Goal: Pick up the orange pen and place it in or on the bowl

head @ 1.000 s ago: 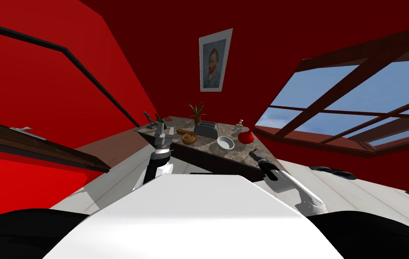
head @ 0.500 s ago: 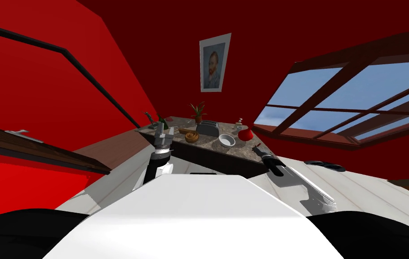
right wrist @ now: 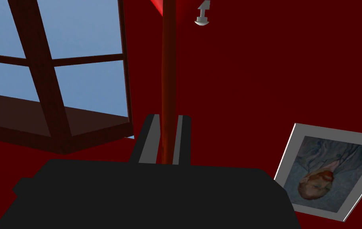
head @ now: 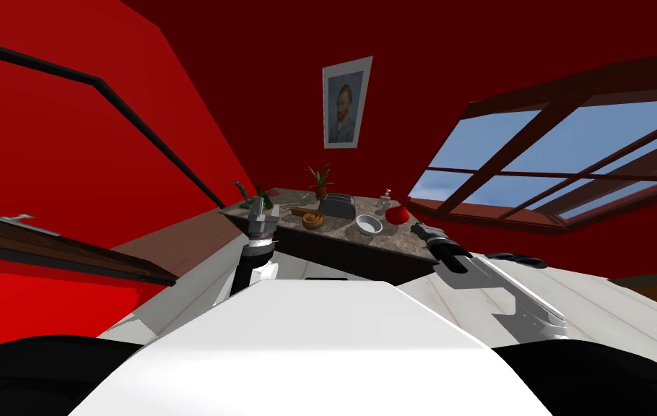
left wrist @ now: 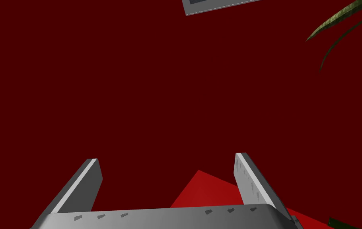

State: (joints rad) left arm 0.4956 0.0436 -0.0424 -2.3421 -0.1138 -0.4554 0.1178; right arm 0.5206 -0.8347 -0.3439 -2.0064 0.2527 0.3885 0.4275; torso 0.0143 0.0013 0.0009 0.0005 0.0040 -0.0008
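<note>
My right gripper (right wrist: 167, 117) is shut on a thin orange-red pen (right wrist: 168, 79) that runs straight out beyond the fingertips. In the head view this gripper (head: 416, 230) hangs at the right end of the stone counter (head: 334, 232), to the right of the white bowl (head: 368, 224) and a little short of it. The pen itself is too small to make out there. My left gripper (head: 264, 208) is raised over the counter's left end, and its fingers (left wrist: 248, 179) stand wide open with nothing between them.
Around the bowl the counter carries a grey toaster (head: 337, 206), a brown coiled wooden piece (head: 312, 219), a red rounded object (head: 396, 214), a potted plant (head: 319, 179) and a green bottle (head: 262, 196). A big window (head: 558, 173) lies to the right.
My right arm has moved the gripper with the pen slightly further right and up at the counter's right end. The left arm holds still. My view has shifted slightly.
</note>
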